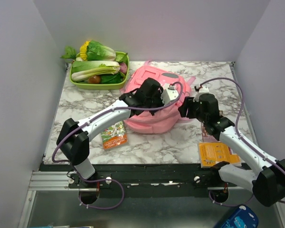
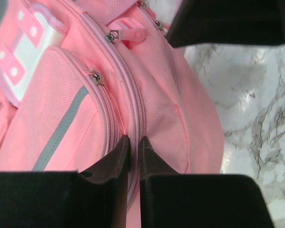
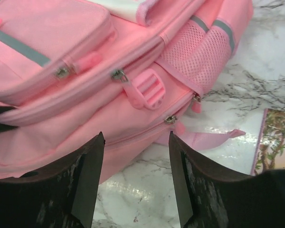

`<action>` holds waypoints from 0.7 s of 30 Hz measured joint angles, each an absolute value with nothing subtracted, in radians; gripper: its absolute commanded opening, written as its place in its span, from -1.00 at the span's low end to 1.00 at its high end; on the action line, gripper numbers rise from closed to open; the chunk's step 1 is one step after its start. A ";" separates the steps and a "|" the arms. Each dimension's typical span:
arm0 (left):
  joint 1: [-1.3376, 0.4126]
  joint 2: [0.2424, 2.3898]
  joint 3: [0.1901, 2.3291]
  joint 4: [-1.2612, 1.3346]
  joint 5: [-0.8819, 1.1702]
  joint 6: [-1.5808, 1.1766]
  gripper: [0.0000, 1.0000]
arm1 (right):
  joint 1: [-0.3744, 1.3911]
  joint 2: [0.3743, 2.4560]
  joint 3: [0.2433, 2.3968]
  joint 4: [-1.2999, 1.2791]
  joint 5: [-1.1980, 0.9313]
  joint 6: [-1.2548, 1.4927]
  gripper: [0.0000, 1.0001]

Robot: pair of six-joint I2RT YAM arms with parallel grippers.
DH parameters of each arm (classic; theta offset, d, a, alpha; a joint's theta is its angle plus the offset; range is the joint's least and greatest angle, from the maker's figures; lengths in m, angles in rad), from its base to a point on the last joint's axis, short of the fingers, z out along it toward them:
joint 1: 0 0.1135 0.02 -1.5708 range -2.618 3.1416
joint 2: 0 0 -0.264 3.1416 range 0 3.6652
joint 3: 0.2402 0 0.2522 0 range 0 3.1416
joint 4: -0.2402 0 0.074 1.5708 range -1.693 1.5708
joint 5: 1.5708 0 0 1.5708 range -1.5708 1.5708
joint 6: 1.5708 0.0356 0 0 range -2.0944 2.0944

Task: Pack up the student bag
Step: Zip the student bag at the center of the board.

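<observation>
opening the student bag (image 1: 152,121), lying mid-frame on the counter (image 1: 180,142), looks the step in hand: the left claw (image 2: 134,142) pinches its seam fabric, almost shut, while the right claw (image 3: 137,137) gapes empty and next needs to catch a zip pull (image 3: 118,75).

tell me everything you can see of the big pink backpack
The soft pink fabric backpack lies on the marble table, front up. It has several zip pockets, the zips in view closed, plus grey stripes, a mesh side pocket, a pink buckle and straps. The left gripper pinches its fabric along a zip seam. The right gripper is open beside it, apparently not touching.
</observation>
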State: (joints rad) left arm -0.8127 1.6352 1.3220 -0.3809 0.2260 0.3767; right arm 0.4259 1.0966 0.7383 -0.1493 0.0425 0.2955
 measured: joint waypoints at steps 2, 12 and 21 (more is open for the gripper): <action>-0.802 1.653 1.415 -0.429 0.228 0.360 -1.00 | 0.423 1.081 0.728 -0.135 0.070 0.291 0.28; -0.754 1.661 1.545 -0.524 0.257 0.336 -1.00 | 0.417 0.929 0.536 -0.042 0.157 0.223 0.35; -0.749 1.661 1.531 -0.582 0.272 0.340 -1.00 | 0.386 1.049 0.557 0.061 0.133 0.139 0.31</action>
State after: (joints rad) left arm -0.7494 1.6608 1.5311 -0.5819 0.2722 0.3397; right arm 0.3859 1.0492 0.5568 0.0612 0.1329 0.1394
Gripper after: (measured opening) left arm 0.170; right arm 0.668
